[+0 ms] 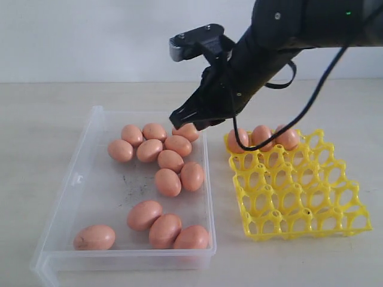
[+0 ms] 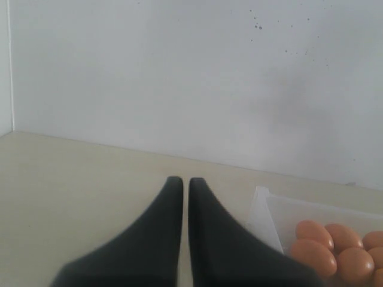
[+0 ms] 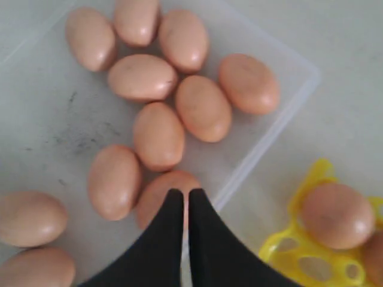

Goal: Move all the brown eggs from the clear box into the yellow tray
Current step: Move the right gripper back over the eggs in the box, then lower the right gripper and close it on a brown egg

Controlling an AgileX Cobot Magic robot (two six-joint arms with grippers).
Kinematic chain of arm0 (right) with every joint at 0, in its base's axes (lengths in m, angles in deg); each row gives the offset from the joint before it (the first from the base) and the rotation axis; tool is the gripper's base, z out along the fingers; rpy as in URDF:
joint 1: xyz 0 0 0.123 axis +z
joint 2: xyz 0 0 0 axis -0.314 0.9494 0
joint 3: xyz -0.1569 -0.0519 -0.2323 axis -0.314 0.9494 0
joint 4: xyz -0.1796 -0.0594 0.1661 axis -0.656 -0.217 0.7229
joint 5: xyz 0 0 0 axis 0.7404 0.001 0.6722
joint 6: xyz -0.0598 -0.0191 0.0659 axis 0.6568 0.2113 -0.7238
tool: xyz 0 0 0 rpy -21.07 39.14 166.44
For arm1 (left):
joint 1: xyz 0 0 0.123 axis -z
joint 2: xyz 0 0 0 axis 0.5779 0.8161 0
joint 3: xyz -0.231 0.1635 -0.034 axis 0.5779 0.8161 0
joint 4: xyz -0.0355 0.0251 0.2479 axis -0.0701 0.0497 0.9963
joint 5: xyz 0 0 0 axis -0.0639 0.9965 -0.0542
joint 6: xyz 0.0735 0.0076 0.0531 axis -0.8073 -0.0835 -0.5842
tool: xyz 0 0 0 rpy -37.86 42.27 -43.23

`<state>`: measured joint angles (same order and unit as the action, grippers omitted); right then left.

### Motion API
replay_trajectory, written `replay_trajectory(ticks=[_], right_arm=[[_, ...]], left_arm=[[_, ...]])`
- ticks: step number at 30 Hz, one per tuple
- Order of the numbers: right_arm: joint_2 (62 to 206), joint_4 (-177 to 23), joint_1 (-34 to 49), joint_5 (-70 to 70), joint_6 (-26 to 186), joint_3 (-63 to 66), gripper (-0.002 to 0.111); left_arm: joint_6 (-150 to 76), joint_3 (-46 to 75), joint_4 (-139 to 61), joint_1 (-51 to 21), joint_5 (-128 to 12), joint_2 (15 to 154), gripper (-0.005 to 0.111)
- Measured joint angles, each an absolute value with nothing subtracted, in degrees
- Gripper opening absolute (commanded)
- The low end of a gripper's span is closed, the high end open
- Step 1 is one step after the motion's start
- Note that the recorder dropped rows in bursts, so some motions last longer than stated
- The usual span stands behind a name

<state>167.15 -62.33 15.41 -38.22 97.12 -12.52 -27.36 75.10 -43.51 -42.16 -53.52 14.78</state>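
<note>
Several brown eggs point(image 1: 168, 182) lie loose in the clear box point(image 1: 78, 179) on the left. Three more eggs point(image 1: 261, 136) sit in the back row of the yellow tray point(image 1: 299, 197) on the right. My right gripper point(image 1: 187, 119) hangs over the box's back right corner, reaching in from the right. In the right wrist view that gripper point(image 3: 185, 194) is shut and empty, just above one egg point(image 3: 157, 191) beside the box wall point(image 3: 269, 137), with the tray's corner point(image 3: 287, 245) close by. My left gripper point(image 2: 185, 181) is shut and empty over bare table, the box corner point(image 2: 269, 215) off to its side.
The box and tray stand side by side on a beige table with a narrow gap between them. A white wall runs behind. A black cable point(image 1: 311, 101) loops from the right arm above the tray's back row. The left arm is outside the exterior view.
</note>
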Motion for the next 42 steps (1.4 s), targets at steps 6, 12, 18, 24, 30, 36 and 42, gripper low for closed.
replay_trajectory(ticks=[6,12,18,24,30,36,42], right_arm=[[175.36,-56.34,15.51,-44.52,100.23,-19.05,0.035],[179.05,-55.92,18.51,-41.85,102.81,-19.73,0.063],[180.47,-56.68,22.44,-36.57,104.07,-19.82,0.058],[182.28,-58.05,23.0,-35.96,104.3,-19.82,0.058],[184.36,-58.27,23.0,-37.12,104.3,-19.82,0.058],[186.09,-59.39,23.32,-37.05,104.3,-19.94,0.054],[186.88,-60.93,23.35,-36.32,104.62,-20.33,0.0]], left_arm=[[-27.36,75.1,-43.51,-42.16,-53.52,14.78,0.004],[-27.36,75.1,-43.51,-42.16,-53.52,14.78,0.004],[-27.36,75.1,-43.51,-42.16,-53.52,14.78,0.004],[-27.36,75.1,-43.51,-42.16,-53.52,14.78,0.004],[-27.36,75.1,-43.51,-42.16,-53.52,14.78,0.004],[-27.36,75.1,-43.51,-42.16,-53.52,14.78,0.004],[-27.36,75.1,-43.51,-42.16,-53.52,14.78,0.004]])
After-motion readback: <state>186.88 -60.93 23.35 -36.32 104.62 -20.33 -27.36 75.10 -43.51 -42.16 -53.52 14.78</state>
